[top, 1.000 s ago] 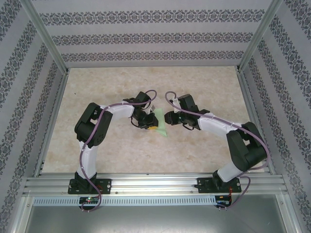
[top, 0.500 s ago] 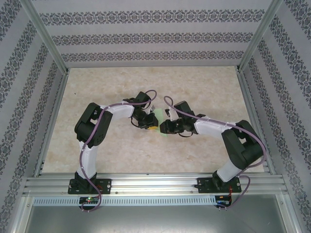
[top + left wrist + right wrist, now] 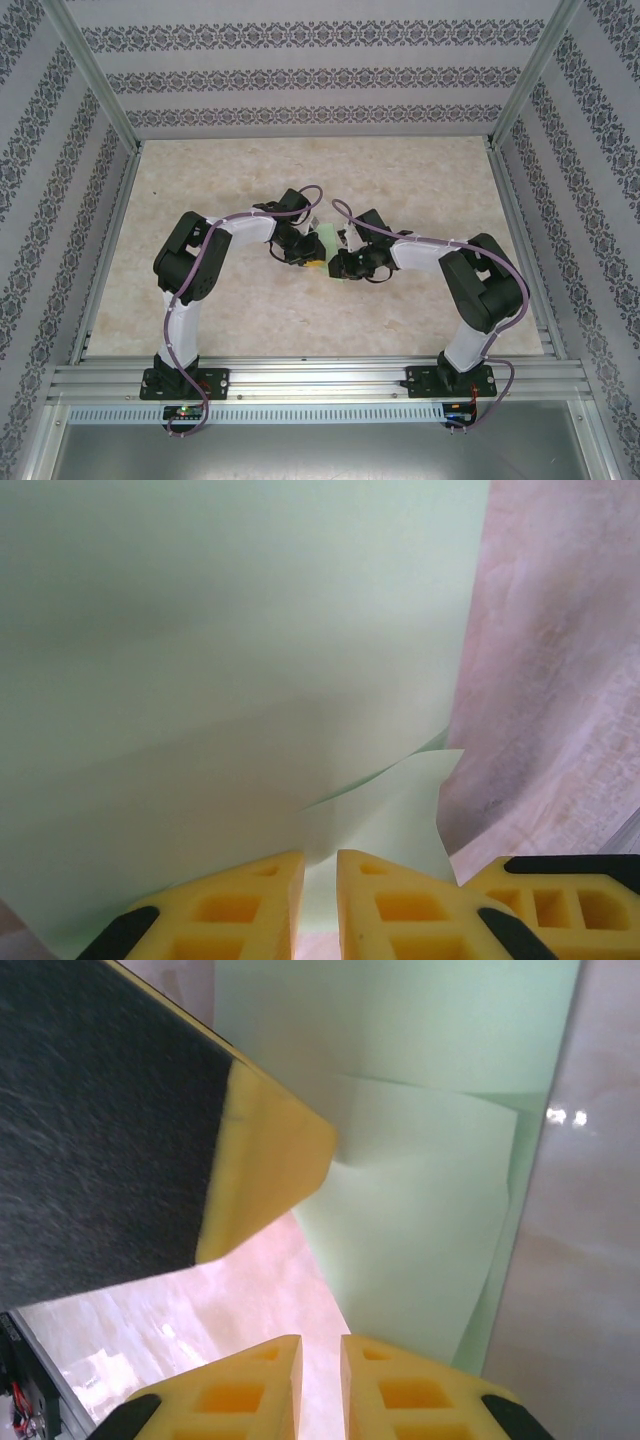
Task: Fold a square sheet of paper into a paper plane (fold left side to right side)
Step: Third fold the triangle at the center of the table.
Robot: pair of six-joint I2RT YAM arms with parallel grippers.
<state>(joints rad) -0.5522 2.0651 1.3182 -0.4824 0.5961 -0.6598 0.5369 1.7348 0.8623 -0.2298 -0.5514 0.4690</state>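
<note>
The fold is not yet in hand: the left gripper [image 3: 320, 865] is slightly open, low by a flap of the sheet of paper [image 3: 230, 660], which lies layered at the middle of the table [image 3: 400, 180] between both arms; the right gripper [image 3: 320, 1345] is drawn to a narrow slit at the paper's edge, and whether any paper sits between its fingers I cannot tell. Next the flap needs carrying across to the right side, edges matched, then pressed flat; one sheet, two grippers.
</note>
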